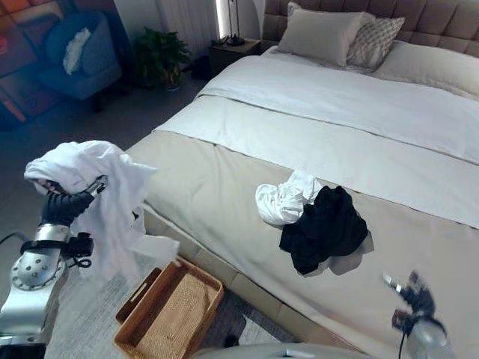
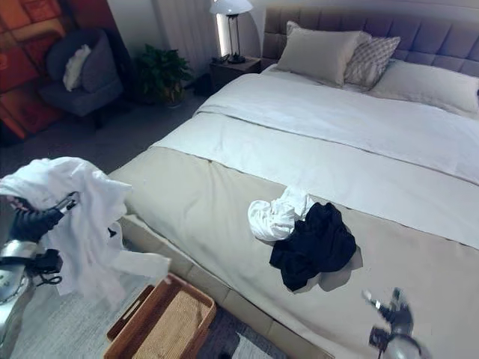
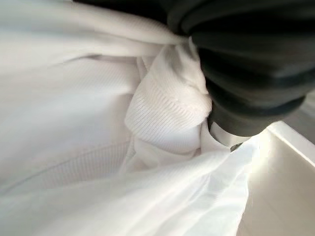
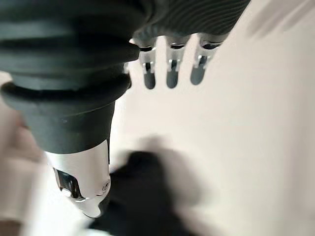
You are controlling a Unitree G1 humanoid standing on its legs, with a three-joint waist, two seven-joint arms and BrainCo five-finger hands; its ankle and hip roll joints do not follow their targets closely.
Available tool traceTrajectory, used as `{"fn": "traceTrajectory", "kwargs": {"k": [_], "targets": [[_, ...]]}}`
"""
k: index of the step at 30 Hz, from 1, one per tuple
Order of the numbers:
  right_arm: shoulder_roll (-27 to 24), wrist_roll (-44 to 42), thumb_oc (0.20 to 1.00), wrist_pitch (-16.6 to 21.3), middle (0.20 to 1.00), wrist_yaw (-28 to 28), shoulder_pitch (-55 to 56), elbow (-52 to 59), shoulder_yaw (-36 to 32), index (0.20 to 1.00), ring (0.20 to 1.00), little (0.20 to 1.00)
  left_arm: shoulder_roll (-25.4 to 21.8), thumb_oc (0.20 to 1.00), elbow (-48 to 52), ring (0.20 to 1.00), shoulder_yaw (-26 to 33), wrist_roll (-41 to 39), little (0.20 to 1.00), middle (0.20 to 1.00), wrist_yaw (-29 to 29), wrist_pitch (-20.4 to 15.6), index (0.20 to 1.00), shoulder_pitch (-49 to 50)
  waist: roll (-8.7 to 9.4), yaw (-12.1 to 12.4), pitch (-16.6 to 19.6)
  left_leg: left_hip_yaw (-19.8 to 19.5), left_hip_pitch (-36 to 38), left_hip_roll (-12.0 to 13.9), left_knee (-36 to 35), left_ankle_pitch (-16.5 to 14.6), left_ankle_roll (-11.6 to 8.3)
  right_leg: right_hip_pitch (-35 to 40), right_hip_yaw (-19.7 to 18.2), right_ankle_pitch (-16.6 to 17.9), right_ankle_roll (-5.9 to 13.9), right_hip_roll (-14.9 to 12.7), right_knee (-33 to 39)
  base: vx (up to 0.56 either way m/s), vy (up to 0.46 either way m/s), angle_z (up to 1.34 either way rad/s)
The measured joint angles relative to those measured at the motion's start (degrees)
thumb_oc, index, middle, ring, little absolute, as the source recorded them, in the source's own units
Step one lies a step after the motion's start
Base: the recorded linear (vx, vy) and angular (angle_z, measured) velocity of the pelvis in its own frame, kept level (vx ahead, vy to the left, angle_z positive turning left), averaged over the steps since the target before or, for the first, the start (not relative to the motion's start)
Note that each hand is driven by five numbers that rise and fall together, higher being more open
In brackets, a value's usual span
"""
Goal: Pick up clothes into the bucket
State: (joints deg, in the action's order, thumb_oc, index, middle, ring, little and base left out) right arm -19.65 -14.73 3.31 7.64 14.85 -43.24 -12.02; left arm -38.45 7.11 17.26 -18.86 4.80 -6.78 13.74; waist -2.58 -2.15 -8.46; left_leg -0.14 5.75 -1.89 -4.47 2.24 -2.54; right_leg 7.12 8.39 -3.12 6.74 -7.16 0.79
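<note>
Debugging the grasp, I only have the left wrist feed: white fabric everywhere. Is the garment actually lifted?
Observer: Yes. The left hand holds the white garment up in the air beside the bed, cloth draped over and hanging below the hand.
Operator: Where's the bucket relative to it?
Observer: A brown wicker basket sits on the floor, below and slightly right of the hanging cloth.
Operator: Anything left on the bed?
Observer: Two items: a crumpled white garment on the bed touching a black garment.
Operator: Right hand?
Observer: The right hand is over the bed near the black garment, fingers straight, holding nothing.
</note>
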Motion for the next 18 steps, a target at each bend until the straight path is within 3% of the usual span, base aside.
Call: {"fn": "traceTrajectory", "kwargs": {"k": [3,9,13,18], "targets": [[-0.03,3.63,1.0,-1.34,1.0,-1.6,-1.85,-7.62,6.25,1.0,1.0,1.0,4.02,0.2,-3.28,0.2,-0.41,0.06,0.2,0.2,0.85,-0.72,0.2,1.06,0.0,-0.01,-1.75,-0.04,-1.77,-0.04,0.99,0.09,0.1,-2.15,-0.05,-0.38,-0.04,-0.15,-1.78,-0.14,0.017,0.0],[-0.25,8.72,1.0,-0.87,1.0,-2.26,-4.21,-11.14,8.4,1.0,1.0,1.0,4.11,0.2,-12.25,0.2,-2.8,6.86,0.2,0.2,3.9,-0.97,0.2,-0.32,0.84,-0.18,-5.68,-0.04,-8.01,0.09,4.48,0.03,0.01,-10.03,-0.42,-2.07,-0.64,-0.34,-8.23,-0.11,0.023,-0.01],[-2.03,11.87,1.0,-0.63,1.0,-2.07,-7.51,-9.01,12.23,1.0,1.0,1.0,4.63,0.2,-21.59,0.2,-5.42,12.64,0.2,0.2,8.04,0.3,0.2,-4.45,3.05,-0.21,-12.64,0.35,-16.8,0.3,10.44,-0.29,-0.35,-19.62,-1.72,-3.09,-1.49,-0.69,-15.6,-0.1,0.0,-0.05],[-3.57,11.84,1.0,1.58,1.0,-1.37,-8.39,-5.04,12.76,1.0,1.0,1.0,4.42,0.2,-28.11,0.2,-9.35,17.16,0.2,0.2,13.14,0.9,0.2,-10.09,5.57,0.17,-16.63,0.98,-22.83,1.13,15.28,-1.97,-0.79,-26.11,-3.01,-4.33,-2.27,-0.17,-20.24,-0.07,0.008,-0.09]]}}
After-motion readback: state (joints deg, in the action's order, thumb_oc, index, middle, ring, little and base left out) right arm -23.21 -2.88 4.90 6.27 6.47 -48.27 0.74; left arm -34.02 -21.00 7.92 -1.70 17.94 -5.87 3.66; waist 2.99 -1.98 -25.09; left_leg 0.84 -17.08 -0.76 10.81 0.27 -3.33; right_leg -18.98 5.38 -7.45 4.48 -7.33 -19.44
